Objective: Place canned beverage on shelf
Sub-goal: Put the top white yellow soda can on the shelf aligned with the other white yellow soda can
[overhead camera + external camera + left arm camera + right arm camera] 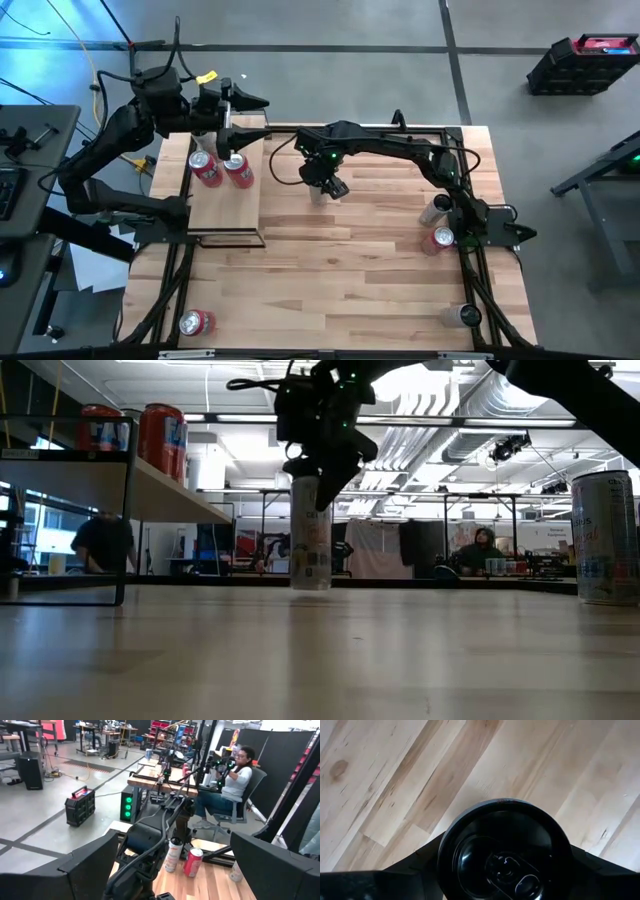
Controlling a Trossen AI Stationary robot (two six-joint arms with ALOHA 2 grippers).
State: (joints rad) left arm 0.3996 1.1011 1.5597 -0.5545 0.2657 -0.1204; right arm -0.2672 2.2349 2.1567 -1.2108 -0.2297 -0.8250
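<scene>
While two cans [222, 170] occupy shelf [240, 205], five elsewhere

pale can [311, 532] upright on table, mid-table

From above I get even, fairly bright light on the large plank-striped wooden tabletop [350, 260], with only soft, short shadows beside the dark arms; left of that tabletop a cold blue cast washes the floor. At table height, the white ceiling light panels [440, 390] behind the tabletop glare hard, so the dark gripper [322, 465] and tall pale can [311, 545] read nearly as silhouettes, and the nearest planks blur. In my right wrist view the black can top [505, 855] is dim and soft, while the wood beyond stays sharp.
</scene>
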